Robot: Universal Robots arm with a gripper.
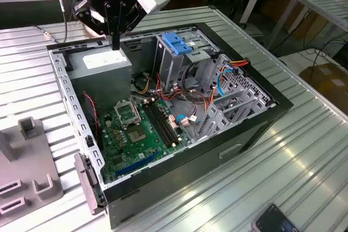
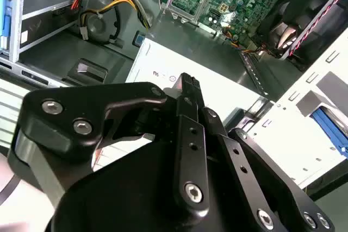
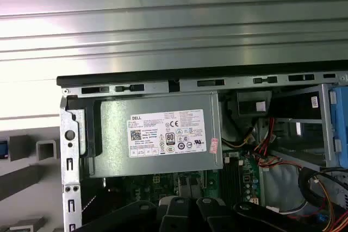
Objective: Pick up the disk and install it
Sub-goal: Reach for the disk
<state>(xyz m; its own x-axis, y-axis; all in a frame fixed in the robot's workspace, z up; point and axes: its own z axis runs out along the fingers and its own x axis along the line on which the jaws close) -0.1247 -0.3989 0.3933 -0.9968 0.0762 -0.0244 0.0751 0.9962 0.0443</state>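
My gripper hangs just above the grey power-supply box in the back corner of the open computer case. Its fingers stand together, shut, with nothing visible between them. The second wrist view shows the black gripper over the box's white label. The disk itself I cannot make out for certain. A blue strip lies in the grey fixture beside the case, and I cannot tell whether it belongs to the disk.
A metal drive cage with a blue handle stands inside the case beside the power supply. Coloured cables and the green motherboard lie below. A grey fixture sits at the exterior view's left, and a phone at the table's front.
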